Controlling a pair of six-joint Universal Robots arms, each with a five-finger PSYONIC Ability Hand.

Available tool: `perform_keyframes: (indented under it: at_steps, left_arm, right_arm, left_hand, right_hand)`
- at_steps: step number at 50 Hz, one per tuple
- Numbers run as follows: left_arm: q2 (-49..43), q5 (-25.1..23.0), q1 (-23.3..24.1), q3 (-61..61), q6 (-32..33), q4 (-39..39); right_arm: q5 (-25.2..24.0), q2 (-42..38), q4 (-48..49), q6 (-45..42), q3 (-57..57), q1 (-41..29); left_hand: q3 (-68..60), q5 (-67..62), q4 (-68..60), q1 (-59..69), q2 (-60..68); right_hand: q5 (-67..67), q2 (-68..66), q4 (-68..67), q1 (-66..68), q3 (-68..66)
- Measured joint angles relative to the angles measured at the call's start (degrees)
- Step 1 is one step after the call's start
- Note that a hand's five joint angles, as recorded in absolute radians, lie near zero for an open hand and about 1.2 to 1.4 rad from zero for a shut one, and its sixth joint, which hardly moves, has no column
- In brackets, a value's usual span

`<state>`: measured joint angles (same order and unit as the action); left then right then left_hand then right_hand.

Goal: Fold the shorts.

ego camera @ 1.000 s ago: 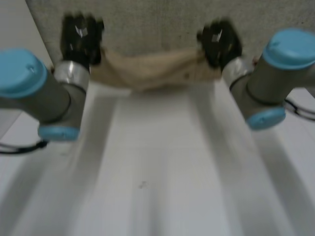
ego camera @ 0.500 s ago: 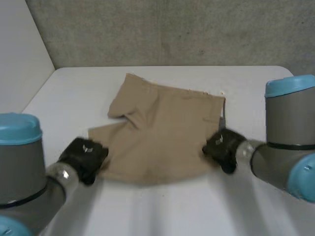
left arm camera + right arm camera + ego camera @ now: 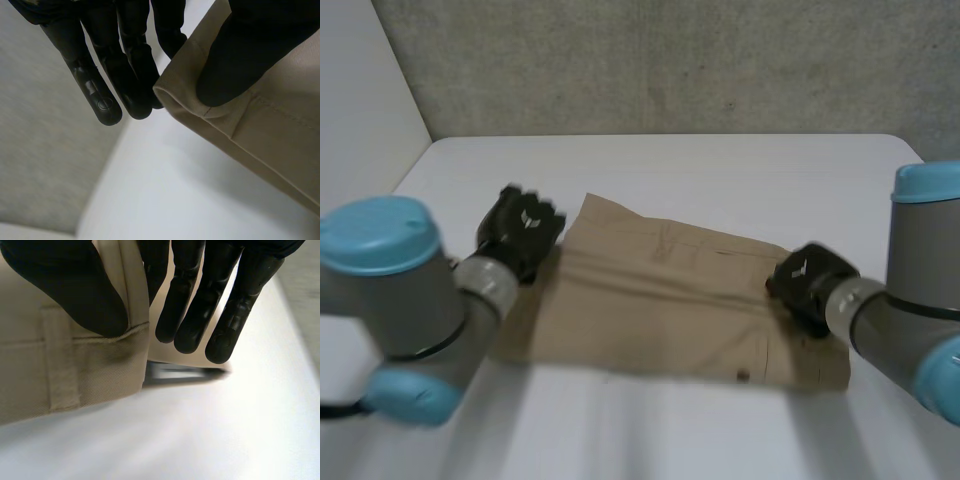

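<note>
Tan shorts (image 3: 670,300) lie across the middle of the white table (image 3: 720,170), doubled over on themselves. My left hand (image 3: 520,230) is at the cloth's left edge. In the left wrist view its thumb (image 3: 235,60) presses the hem of the shorts (image 3: 270,125) against the fingers (image 3: 120,65) beneath. My right hand (image 3: 807,285) is at the right edge. There its thumb (image 3: 75,290) pinches the waistband end of the shorts (image 3: 75,370) against the fingers (image 3: 200,295).
A grey wall (image 3: 670,60) rises behind the table's far edge, and a pale wall (image 3: 360,120) stands at the left. Bare tabletop lies in front of and beyond the shorts.
Both hands have carried the shorts from the far edge toward the near side and then back a little, laying the cloth over itself. The shorts now lie flatter and wider.
</note>
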<state>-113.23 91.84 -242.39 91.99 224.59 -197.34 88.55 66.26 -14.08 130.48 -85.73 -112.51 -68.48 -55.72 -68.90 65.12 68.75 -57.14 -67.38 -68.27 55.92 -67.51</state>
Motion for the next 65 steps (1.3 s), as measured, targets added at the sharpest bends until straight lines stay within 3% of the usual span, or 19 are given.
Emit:
perform_keyframes:
  at_steps: [1,3,6,12,19,21,22,23,24,25,31,37,44,50,56,65]
  left_arm:
    - [0.0,0.0,0.0,0.0,0.0,0.0]
    - [-8.52,-0.04,1.29,-7.73,0.21,-8.87]
    - [-15.21,0.02,2.38,-14.35,0.5,-12.97]
    - [-27.29,0.27,3.67,-27.98,1.32,-13.4]
    - [-35.35,0.62,3.84,-38.05,2.02,-12.43]
    - [-36.47,0.81,3.83,-39.62,2.01,-12.6]
    - [-37.35,1.02,3.91,-40.79,1.98,-12.84]
    - [-37.64,1.1,4.0,-41.07,1.95,-12.96]
    - [-37.64,1.1,4.0,-41.07,1.95,-12.96]
    - [-37.7,1.18,4.31,-40.92,1.91,-13.1]
    - [-33.63,2.01,6.04,-36.52,1.52,-13.32]
    - [-22.21,3.74,5.85,-25.23,-2.49,-13.17]
    - [-7.26,4.18,5.11,-8.98,-14.15,-12.56]
    - [2.2,3.89,4.93,3.37,-25.85,-11.17]
    - [4.67,3.73,4.79,10.56,-30.5,-10.74]
    - [4.48,3.79,3.65,12.86,-30.71,-11.74]
  right_arm:
    - [0.0,0.0,0.0,0.0,0.0,0.0]
    - [3.98,-4.55,6.34,0.21,4.34,-0.15]
    - [5.65,-8.45,10.17,-0.09,7.93,-0.18]
    - [6.66,-17.47,17.62,-1.73,16.19,-0.19]
    - [8.01,-24.01,25.62,-4.12,21.77,-0.15]
    - [8.56,-24.56,28.2,-4.41,22.21,-0.12]
    - [9.05,-24.71,30.95,-4.49,22.3,-0.05]
    - [9.37,-24.53,33.14,-4.45,22.1,0.0]
    - [9.37,-24.53,33.14,-4.45,22.1,0.0]
    - [9.54,-23.89,34.69,-4.26,21.61,0.07]
    - [8.83,-16.56,36.19,-0.71,16.77,0.39]
    - [6.76,-6.62,32.99,6.42,9.29,0.84]
    - [3.84,0.95,20.39,17.63,1.31,3.07]
    - [-2.42,2.24,12.9,28.34,-6.33,5.57]
    - [-8.26,0.99,19.69,31.3,-14.18,8.05]
    - [-9.07,-2.13,28.99,29.89,-16.68,9.21]
  left_hand:
    - [0.0,0.0,0.0,0.0,0.0]
    - [0.0,0.0,0.0,0.0,0.0]
    - [0.0,0.0,0.0,0.0,0.0]
    - [0.0,-1.08,0.0,0.0,0.0]
    - [1.79,0.2,1.89,-1.14,-2.36]
    - [7.05,4.85,7.31,-5.87,-7.21]
    - [29.4,27.03,30.28,-30.96,-30.12]
    - [39.88,37.78,41.03,-41.67,-40.75]
    - [39.88,37.78,41.03,-41.67,-40.75]
    - [51.88,49.35,53.05,-52.73,-52.62]
    - [56.21,52.98,57.16,-53.81,-56.92]
    - [56.21,52.98,57.16,-53.81,-56.92]
    - [56.21,52.98,57.16,-53.81,-56.92]
    - [56.21,52.98,57.16,-53.81,-56.92]
    - [56.21,52.98,57.16,-53.81,-56.92]
    - [56.21,52.98,57.16,-53.81,-56.92]
  right_hand:
    - [0.0,0.0,0.0,0.0,0.0]
    - [-0.01,0.0,0.0,0.0,0.0]
    - [-0.03,0.0,0.0,0.0,0.0]
    - [-0.1,0.0,0.0,0.0,0.0]
    - [1.08,1.57,1.48,-0.44,1.65]
    - [4.72,6.05,6.37,-2.37,5.77]
    - [8.66,10.26,10.9,-7.45,10.32]
    - [24.84,28.65,27.78,-24.19,27.24]
    - [24.84,28.65,27.78,-24.19,27.24]
    - [46.93,49.73,49.33,-41.58,49.52]
    - [53.02,54.73,54.6,-44.08,55.19]
    - [53.02,54.73,54.6,-44.08,55.19]
    - [53.02,54.73,54.6,-44.08,55.19]
    - [53.02,54.65,54.61,-44.08,55.12]
    - [46.73,46.79,47.87,-38.34,46.95]
    - [28.72,26.78,28.68,-21.38,27.78]
